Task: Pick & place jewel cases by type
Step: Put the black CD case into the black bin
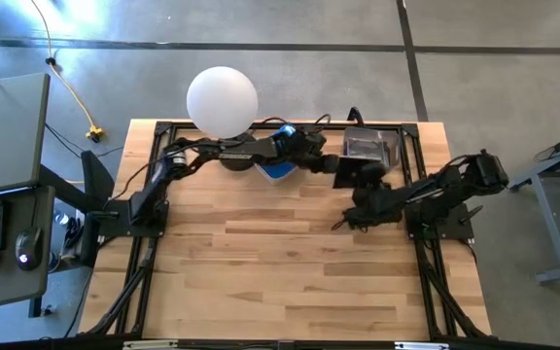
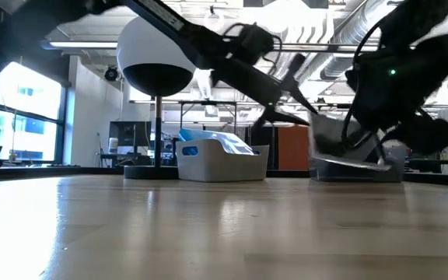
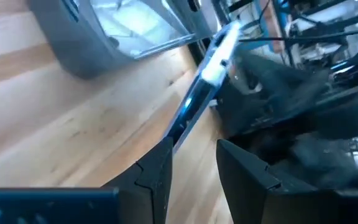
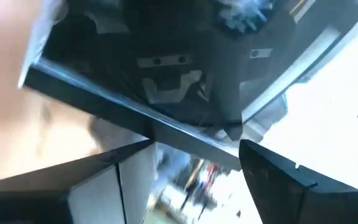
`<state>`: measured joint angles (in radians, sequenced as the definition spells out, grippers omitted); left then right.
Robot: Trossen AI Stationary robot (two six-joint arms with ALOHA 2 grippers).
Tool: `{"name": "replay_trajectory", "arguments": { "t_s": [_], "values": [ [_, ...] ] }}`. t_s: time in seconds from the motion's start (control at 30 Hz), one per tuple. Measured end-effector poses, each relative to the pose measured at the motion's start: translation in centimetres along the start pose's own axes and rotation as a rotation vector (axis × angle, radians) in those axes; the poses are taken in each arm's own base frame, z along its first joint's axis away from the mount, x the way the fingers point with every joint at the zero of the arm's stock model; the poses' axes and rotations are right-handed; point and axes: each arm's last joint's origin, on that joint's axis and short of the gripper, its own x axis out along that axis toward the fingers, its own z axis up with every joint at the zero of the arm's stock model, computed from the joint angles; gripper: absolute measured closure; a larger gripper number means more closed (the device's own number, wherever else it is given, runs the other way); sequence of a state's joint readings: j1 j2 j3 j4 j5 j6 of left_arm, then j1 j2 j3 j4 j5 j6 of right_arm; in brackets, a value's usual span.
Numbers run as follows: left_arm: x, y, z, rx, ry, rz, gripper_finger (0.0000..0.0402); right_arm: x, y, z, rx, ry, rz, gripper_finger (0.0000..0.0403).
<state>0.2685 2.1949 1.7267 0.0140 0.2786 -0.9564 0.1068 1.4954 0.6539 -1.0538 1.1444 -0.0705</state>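
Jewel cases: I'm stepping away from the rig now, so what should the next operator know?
Left gripper: part open at a clear case, on edge by the grey tub.
Right gripper: open, fingers either side of that case.
Done: blue cases lie in the white tub; I see no loose cases elsewhere.
Left: place that case, probably in the grey tub.

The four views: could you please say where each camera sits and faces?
High: above the table, looking straight down; both arms reach toward the clear tub.
Low: at tabletop height, looking level across into the room; arms enter from above.
Left wrist: on the left arm, looking past its hand at a case.
Right wrist: on the right arm, looking past its open hand at a black-backed case.
Shared: high and low both show lamp and white tub.
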Motion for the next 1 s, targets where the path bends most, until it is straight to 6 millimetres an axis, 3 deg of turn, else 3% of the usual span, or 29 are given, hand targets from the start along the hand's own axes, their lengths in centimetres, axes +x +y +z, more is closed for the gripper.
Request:
{"name": "replay_trajectory", "arguments": {
  "t_s": [0.2,0.37,0.57,0.77,0.9,1.0],
  "values": [
    [2.6,0.0,3.0,0.056,0.020,0.028,0.0278,1.3,-2.4,-2.0,0.082,0.189,-0.013,0.0183],
    [2.2,-2.8,5.8,0.133,-0.042,-0.074,0.0278,2.9,-3.0,-2.7,0.062,0.273,-0.001,0.0183],
    [2.1,-2.2,6.4,0.148,-0.026,-0.035,0.0278,4.2,-4.3,-4.4,0.105,0.355,0.003,0.0183],
    [2.0,-2.0,6.3,0.247,0.017,-0.044,0.0278,2.7,-5.7,-6.3,0.168,0.296,0.029,0.0183],
    [1.8,-1.7,5.6,0.448,0.135,-0.071,0.0278,0.5,-6.4,-7.5,0.308,0.154,0.173,0.0186],
    [1.3,-2.8,4.3,0.625,0.219,-0.097,0.0278,-1.1,-6.6,-8.4,0.384,0.003,0.271,0.0193]
  ]
}}
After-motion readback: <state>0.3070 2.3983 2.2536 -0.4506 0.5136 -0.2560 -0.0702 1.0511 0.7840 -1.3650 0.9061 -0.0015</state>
